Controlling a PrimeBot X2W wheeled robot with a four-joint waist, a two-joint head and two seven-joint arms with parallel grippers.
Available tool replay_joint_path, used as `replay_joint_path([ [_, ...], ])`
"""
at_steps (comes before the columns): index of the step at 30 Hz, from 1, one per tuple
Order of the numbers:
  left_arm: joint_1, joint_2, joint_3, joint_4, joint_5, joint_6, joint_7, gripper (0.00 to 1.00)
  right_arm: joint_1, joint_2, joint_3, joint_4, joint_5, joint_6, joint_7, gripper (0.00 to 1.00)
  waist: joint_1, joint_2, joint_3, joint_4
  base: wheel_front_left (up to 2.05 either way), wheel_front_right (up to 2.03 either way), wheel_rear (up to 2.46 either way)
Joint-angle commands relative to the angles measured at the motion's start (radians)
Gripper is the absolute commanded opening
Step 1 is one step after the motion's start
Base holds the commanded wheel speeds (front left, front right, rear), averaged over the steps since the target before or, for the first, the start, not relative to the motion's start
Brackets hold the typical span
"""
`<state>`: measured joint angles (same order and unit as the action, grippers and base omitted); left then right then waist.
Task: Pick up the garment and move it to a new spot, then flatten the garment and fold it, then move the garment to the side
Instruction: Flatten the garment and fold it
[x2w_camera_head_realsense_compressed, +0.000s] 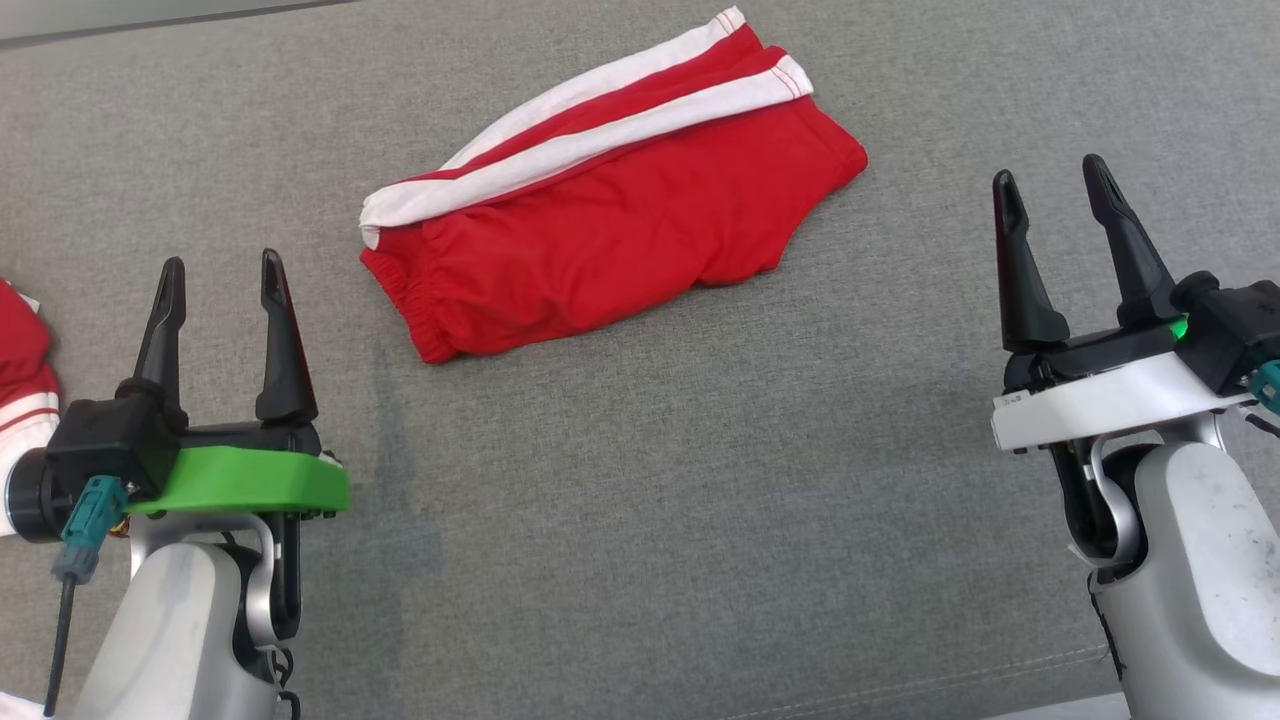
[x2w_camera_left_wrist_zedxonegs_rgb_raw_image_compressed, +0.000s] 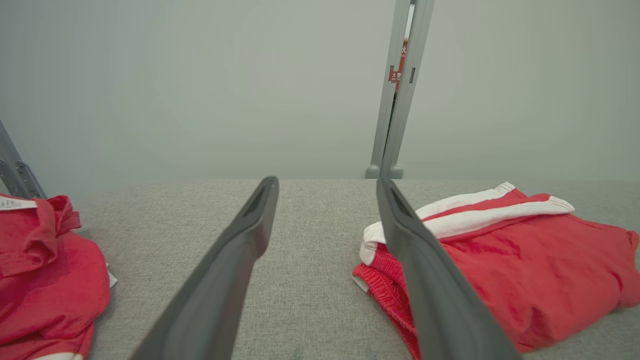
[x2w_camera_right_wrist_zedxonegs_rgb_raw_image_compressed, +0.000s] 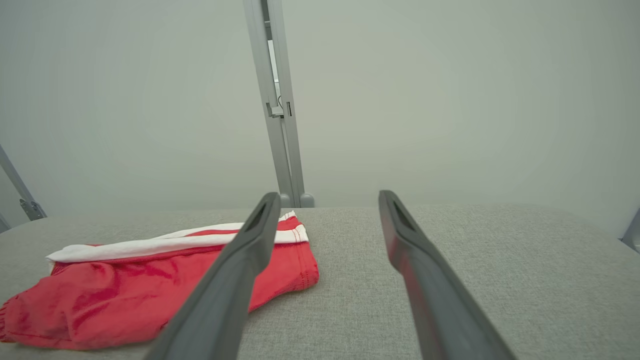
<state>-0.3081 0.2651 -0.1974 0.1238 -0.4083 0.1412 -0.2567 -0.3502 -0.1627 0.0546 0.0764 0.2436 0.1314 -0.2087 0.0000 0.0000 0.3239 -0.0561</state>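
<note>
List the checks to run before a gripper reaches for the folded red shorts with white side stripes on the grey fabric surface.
1. The left gripper is open and empty: ok.
2. The right gripper is open and empty: ok.
3. The red shorts with white side stripes lie folded, apart from both grippers: ok.
4. The grey fabric surface between grippers and shorts is bare: ok.
5. Free room at the far left: not ok, a second red garment lies there.
6. Hidden layers are evenly stacked: cannot tell.
</note>
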Motion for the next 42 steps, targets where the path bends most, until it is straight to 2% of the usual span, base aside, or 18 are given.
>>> replay_joint_path([
  [1,0.013,0.006,-0.001,-0.005,-0.001,0.006,0.001,1.00,0.013,-0.001,-0.002,-0.008,0.001,-0.001,0.006,1.00,0.0000,0.0000,0.000,0.002,0.00,0.00,0.00],
  [10,-0.021,0.003,-0.014,-0.015,0.003,0.003,0.003,1.00,-0.027,-0.031,-0.010,-0.002,0.011,-0.001,0.042,1.00,0.0000,0.0000,0.030,0.026,0.00,0.00,0.00],
  [16,-0.077,-0.012,-0.037,-0.040,0.019,-0.009,0.001,1.00,-0.112,-0.076,0.008,0.052,0.037,-0.001,0.106,1.00,0.0000,0.0000,0.115,0.077,0.00,0.00,0.00],
  [25,-0.165,-0.057,-0.069,-0.026,0.035,-0.038,-0.008,1.00,-0.319,-0.152,0.112,0.287,0.098,-0.001,0.241,1.00,0.0000,0.0000,0.214,0.161,0.00,0.00,0.00],
  [37,-0.180,-0.093,-0.056,-0.006,0.069,-0.064,-0.008,1.00,-0.474,-0.157,0.223,0.534,0.216,-0.001,0.339,1.00,0.0000,0.0000,0.222,0.179,0.00,0.00,0.00],
  [38,-0.181,-0.094,-0.055,-0.004,0.073,-0.069,-0.008,1.00,-0.484,-0.157,0.236,0.548,0.223,-0.001,0.347,0.74,0.0000,0.0000,0.223,0.179,0.00,0.00,0.00],
  [39,-0.182,-0.096,-0.054,-0.003,0.075,-0.071,-0.009,1.00,-0.490,-0.158,0.244,0.557,0.229,-0.001,0.347,0.36,0.0000,0.0000,0.223,0.179,0.00,0.00,0.00],
  [40,-0.182,-0.097,-0.053,-0.001,0.076,-0.072,-0.009,1.00,-0.494,-0.158,0.251,0.564,0.234,-0.001,0.346,0.11,0.0000,0.0000,0.222,0.179,0.00,0.00,0.00],
  [41,-0.182,-0.100,-0.051,0.001,0.078,-0.077,-0.009,1.00,-0.499,-0.158,0.257,0.573,0.240,-0.001,0.342,0.00,0.0000,0.0000,0.221,0.179,0.00,0.00,0.00],
  [42,-0.182,-0.102,-0.049,0.002,0.081,-0.080,-0.009,1.00,-0.503,-0.158,0.259,0.577,0.245,-0.001,0.330,0.00,0.0000,0.0000,0.219,0.178,0.00,0.00,0.00],
])
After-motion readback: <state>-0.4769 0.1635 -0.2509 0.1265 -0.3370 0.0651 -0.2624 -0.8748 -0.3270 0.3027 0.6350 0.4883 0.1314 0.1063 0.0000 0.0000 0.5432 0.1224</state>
